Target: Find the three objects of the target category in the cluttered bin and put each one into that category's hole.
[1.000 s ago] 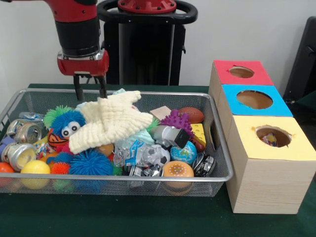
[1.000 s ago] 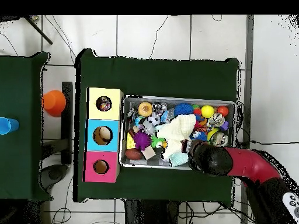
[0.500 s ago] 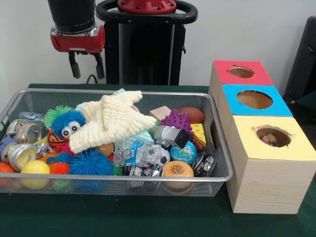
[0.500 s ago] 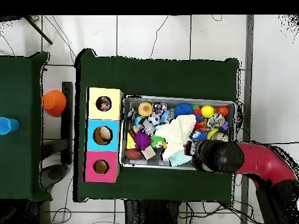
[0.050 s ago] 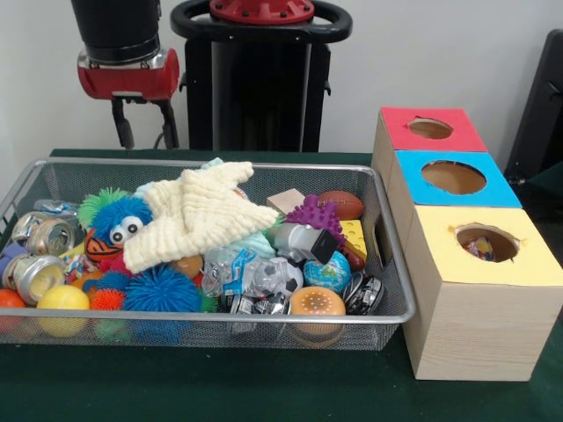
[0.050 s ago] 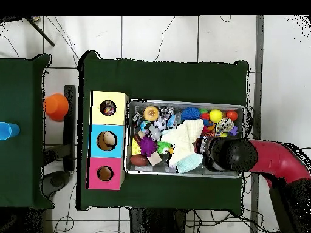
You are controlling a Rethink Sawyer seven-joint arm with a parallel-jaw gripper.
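Wire mesh forms the bin, a shallow rectangular basket set on the green counter toward its left edge, and we find it packed to the rim. Above the bin's far left corner hangs the gripper, its two dark fingers spread moderately apart and holding nothing.

Contents, left to right: shiny metal tins against the left wall; a smooth yellow ball at the near rim; a fuzzy blue puppet with googly eyes; spiky blue rubber balls; a cream knitted cloth, ribbed and limp, draped across the centre; crinkled clear packets; a spiked purple ball; a small brown football; a globe-printed ball; and a burger-shaped toy.

At the counter's right edge stand three wooden boxes with round holes, topped red, blue and yellow. The yellow one shows an item inside.

We cannot tell the target category from these views, so its three objects remain somewhere in the bin. In our judgement the cloth hides much beneath it; a sound search would pinch it at a raised fold, lift it clear, then descend vertically on a firm, rounded candidate with the fingers straddling it.
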